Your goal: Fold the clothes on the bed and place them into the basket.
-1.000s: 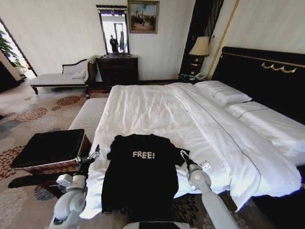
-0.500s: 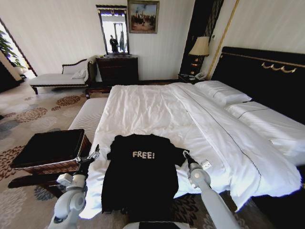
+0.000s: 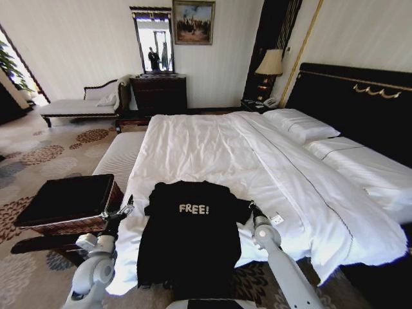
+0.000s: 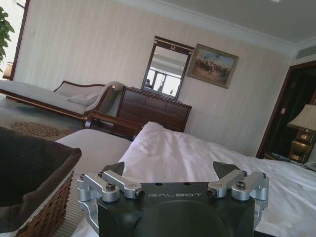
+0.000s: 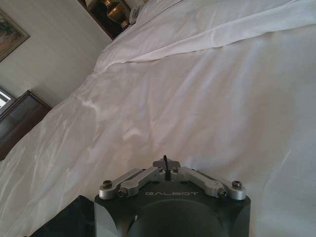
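Basket (image 3: 67, 199): brown wicker with black lining, on the bench left of the bed, near side; its lined rim also appears in the left wrist view (image 4: 34, 182).

Left gripper (image 3: 122, 211): between basket and T-shirt, at the duvet's near left edge; fingers spread wide (image 4: 175, 173), nothing held.

T-shirt (image 3: 191, 232): black, white "FREE!" on the chest, lying flat, front up, at the near edge of the bed, hem hanging over the edge.

Right gripper (image 3: 252, 207): just beside the T-shirt's right sleeve, low over the white duvet; fingers drawn fully together (image 5: 166, 164), a bit of the black sleeve between them.

Bed (image 3: 290, 187): white duvet, white pillows far right, black headboard.
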Robot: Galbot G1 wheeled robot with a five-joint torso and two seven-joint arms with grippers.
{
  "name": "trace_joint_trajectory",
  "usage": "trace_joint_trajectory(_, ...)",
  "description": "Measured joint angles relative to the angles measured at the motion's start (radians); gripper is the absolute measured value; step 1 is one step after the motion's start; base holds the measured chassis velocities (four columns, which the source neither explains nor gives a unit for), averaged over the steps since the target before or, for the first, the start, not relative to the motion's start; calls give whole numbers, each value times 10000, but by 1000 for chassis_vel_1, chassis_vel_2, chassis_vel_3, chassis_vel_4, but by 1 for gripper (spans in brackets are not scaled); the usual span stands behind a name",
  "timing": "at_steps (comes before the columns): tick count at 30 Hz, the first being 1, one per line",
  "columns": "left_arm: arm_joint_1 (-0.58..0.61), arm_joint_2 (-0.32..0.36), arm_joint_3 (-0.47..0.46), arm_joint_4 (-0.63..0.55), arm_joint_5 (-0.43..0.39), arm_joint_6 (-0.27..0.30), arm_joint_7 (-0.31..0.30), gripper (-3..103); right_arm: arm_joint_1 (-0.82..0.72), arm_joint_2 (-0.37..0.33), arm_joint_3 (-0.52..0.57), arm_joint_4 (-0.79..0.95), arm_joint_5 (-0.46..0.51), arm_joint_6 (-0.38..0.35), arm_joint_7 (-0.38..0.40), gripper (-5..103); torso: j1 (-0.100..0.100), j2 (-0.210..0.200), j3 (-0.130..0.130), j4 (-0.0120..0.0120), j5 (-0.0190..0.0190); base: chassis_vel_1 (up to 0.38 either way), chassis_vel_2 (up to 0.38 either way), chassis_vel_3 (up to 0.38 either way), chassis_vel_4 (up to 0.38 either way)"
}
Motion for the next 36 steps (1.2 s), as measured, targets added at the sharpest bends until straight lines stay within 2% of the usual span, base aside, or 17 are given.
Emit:
trace_joint_trajectory(20,-25,-78,9,38,-15,-37,1,100,209,-165,196,191,-425,334,-83,0,0,-1,0,1,1,0,0,0,0)
trace_joint_trajectory(36,-17,-163,30,-12,-44,9,-13,100,344,-216,296,-141,-385,395,-81,0,0,0,0,0,1,0,0,0,0)
